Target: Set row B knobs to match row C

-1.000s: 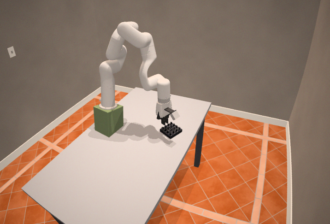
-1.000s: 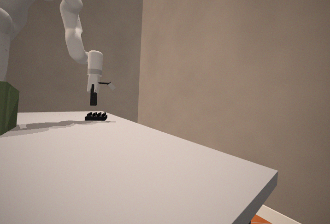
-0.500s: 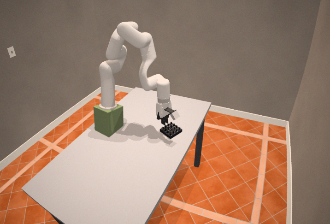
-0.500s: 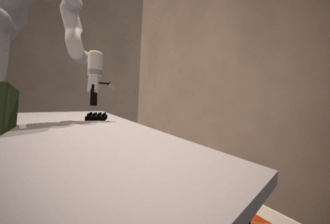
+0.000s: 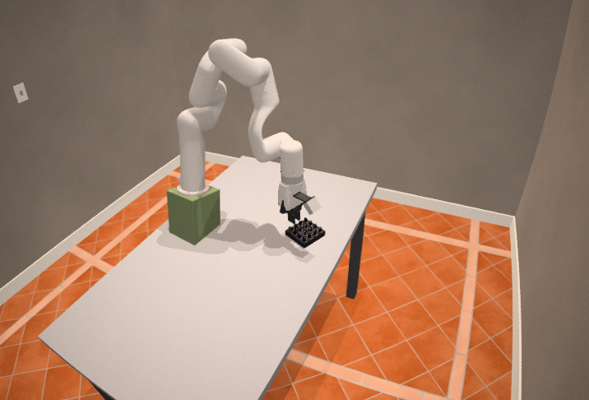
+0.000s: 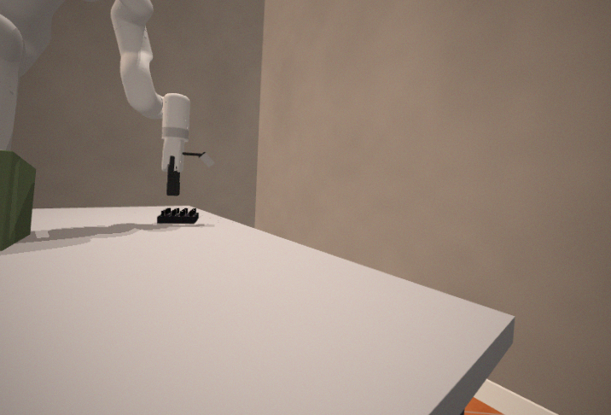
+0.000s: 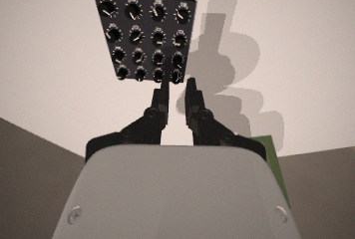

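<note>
The black knob box (image 5: 305,244) (image 6: 170,220) (image 7: 146,24) stands on the table. My gripper (image 5: 294,220) (image 6: 172,194) (image 7: 177,88) hangs above it, fingers a little apart with nothing between them. In the wrist view the box's front is at the top and the fingertips overlap its rear edge by row A. Row B is the second row up. Lines there: B1 (image 7: 177,60) seems to point lower right, B2 (image 7: 158,59) downward, B4 (image 7: 119,56) lower left; B3 (image 7: 139,57) is unclear. In row C, C1 (image 7: 178,40) seems to point lower left, C2 (image 7: 158,38) lower right, C3 (image 7: 136,36) and C4 (image 7: 114,35) are hard to read.
The arm's green base block (image 5: 194,216) (image 6: 14,197) (image 7: 273,163) stands at the table's edge. The grey table (image 5: 190,309) (image 6: 247,311) carries the box near its far long edge. The arm's shadow falls beside the box.
</note>
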